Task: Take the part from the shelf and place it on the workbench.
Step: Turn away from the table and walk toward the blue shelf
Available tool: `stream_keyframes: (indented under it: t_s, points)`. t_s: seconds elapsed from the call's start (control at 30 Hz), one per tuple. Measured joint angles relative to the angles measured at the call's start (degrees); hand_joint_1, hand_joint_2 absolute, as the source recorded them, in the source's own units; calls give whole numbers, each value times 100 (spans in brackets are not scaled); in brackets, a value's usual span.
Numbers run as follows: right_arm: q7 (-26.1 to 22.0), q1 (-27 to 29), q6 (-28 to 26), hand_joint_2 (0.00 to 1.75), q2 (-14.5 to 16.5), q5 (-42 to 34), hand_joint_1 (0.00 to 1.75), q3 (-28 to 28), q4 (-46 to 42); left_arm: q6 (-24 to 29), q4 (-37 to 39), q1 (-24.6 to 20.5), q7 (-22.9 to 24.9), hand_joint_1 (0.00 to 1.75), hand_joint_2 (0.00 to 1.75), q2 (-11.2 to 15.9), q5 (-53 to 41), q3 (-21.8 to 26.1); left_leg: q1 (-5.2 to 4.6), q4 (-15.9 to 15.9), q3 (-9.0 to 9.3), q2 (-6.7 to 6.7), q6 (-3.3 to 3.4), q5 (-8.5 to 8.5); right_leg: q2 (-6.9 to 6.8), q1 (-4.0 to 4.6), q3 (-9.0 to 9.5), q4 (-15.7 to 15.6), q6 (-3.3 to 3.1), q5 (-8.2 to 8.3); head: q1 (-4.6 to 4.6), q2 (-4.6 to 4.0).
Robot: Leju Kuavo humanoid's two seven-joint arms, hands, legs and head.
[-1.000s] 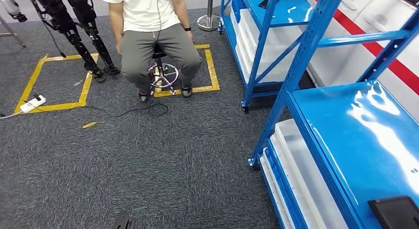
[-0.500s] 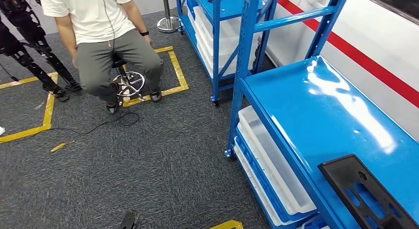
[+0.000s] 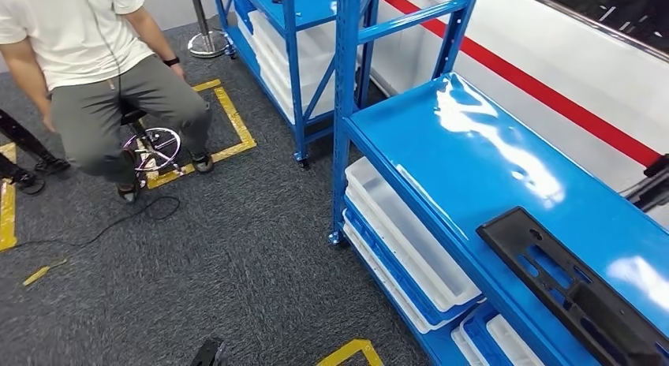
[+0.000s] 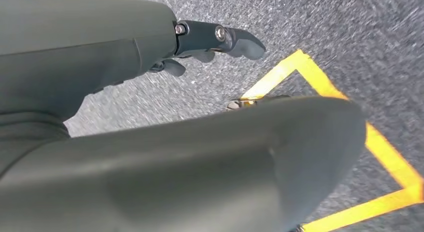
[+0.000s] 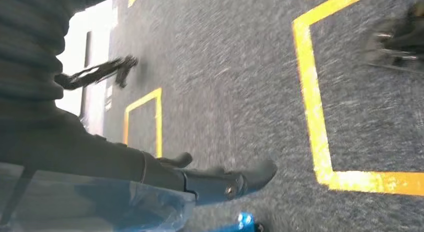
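Note:
The part (image 3: pixel 569 284) is a long flat black plastic panel with cut-outs. It lies on the glossy top level of the near blue shelf (image 3: pixel 457 145), at the lower right of the head view. My left hand (image 4: pixel 212 42) hangs over grey carpet with its fingers stretched out and nothing in them. My right hand (image 5: pixel 225 182) also hangs low over the carpet, fingers extended and holding nothing. Both hands are far from the part.
White trays (image 3: pixel 410 240) sit on the shelf's lower levels. A second blue shelf (image 3: pixel 292 35) stands behind it. A person (image 3: pixel 95 74) sits on a stool at the upper left, beside yellow floor tape (image 3: pixel 233 121). A white car behind a red barrier belt stands behind the shelves.
The camera has turned to the right, so the whole scene slid left. The near shelf and the black part now fill more of the picture. Nothing has been taken hold of.

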Motion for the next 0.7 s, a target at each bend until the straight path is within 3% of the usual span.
stream_keyframes:
  t_s: [0.03, 0.07, 0.1, 0.13, 0.17, 0.2, 0.27, 0.33, 0.37, 0.4, 0.47, 0.53, 0.57, 0.6, 0.63, 0.7]
  points:
    - [-3, 1, 0, 175, -2, 2, 0, -7, 0, -15, 1, 1, 15, 0, 0, 0, -3, 0, -13, 1, -14, 94, -1, 2, -24, -5, -110, 278, 17, -99, -1, 0]
    - [-5, 7, 0, 175, -4, 4, 0, -17, 0, -35, 1, 0, 23, 0, 0, -1, -6, 0, -20, 2, -22, 186, -3, 4, -38, -8, -104, 349, 54, -112, -1, 0]
    - [-5, 14, 0, 175, -10, 7, 0, -28, 0, -65, 2, -2, 23, 0, 0, -2, -15, 0, -23, 3, -24, 270, -7, 6, -66, -9, 35, 170, 101, -39, 3, 0]
    - [-5, 19, 0, 175, -19, 9, 0, -39, 0, -94, 2, -7, 17, 0, 0, -4, -26, 0, -23, 5, -20, 347, -15, 6, -135, -9, 284, -213, 143, 85, 3, 0]
    - [-7, 16, 0, 175, -26, 11, 0, -49, -1, -117, 2, -15, 5, 0, 0, -5, -39, 0, -32, 10, -10, 415, -30, 5, -294, -4, 564, -673, 155, 196, 8, 0]
    - [-9, 5, 0, 175, -31, 13, 0, -55, -1, -136, 2, -23, -10, 0, 0, -5, -49, 0, -53, 17, -1, 480, -57, -6, -453, 16, 790, -1045, 150, 289, 9, 0]
    - [-14, -14, 2, 175, -32, 14, 0, -70, -2, -153, 1, -51, -31, 0, 0, -2, -58, 0, -94, 30, 25, 605, -122, -29, -614, 54, 950, -1370, 88, 361, -2, 0]
    - [-15, -10, 15, 175, -30, 13, 0, -91, -1, -163, 1, -84, -45, 0, 0, 0, -70, 0, -92, 41, 45, 714, -181, -57, -466, 33, 920, -1369, 27, 396, -15, 0]
    - [-16, -4, 25, 175, -29, 12, 0, -99, -1, -166, 0, -98, -51, 0, 0, 2, -78, 0, -71, 95, 33, 657, -217, -113, -394, -2, 920, -1375, -6, 413, -17, 0]
    - [-16, -3, 34, 175, -30, 11, 0, -108, 0, -167, 0, -105, -56, 0, 0, 4, -88, 0, -46, 243, -19, 515, -252, -239, -320, -37, 925, -1380, -57, 439, -22, 0]
    - [-16, -7, 48, 175, -25, 11, 0, -127, 0, -155, 2, -93, -61, 0, 0, 14, -103, 0, -6, 893, -281, 118, -308, -672, -172, -61, 906, -1382, -135, 481, -31, 0]
    - [-16, -4, 57, 175, -19, 12, 0, -145, 0, -138, 5, -69, -60, 0, 0, 20, -110, 0, 4, 1639, -600, -59, -325, -1022, -6, -42, 881, -1376, -165, 497, -31, 0]
    - [-16, 5, 59, 175, -19, 13, 0, -153, 0, -133, 7, -65, -60, 0, 0, 21, -113, 0, 6, 1789, -664, -77, -324, -1033, 82, -36, 877, -1368, -168, 500, -32, 0]
    - [-15, 14, 61, 175, -18, 14, 0, -163, 0, -129, 8, -64, -60, 0, 0, 22, -115, 0, 10, 1719, -627, -89, -318, -925, 169, -33, 878, -1356, -166, 501, -31, 0]
    - [-15, 20, 61, 175, -18, 16, 0, -172, 0, -126, 9, -66, -60, 0, 0, 22, -116, 0, 20, 1438, -492, -112, -307, -725, 256, -33, 882, -1338, -164, 500, -32, 0]
    - [-14, 17, 62, 175, -14, 18, 0, -184, 0, -121, 9, -70, -60, 0, 0, 26, -118, 1, 52, 662, -135, -349, -272, -326, 420, -18, 864, -1294, -152, 500, -29, 0]
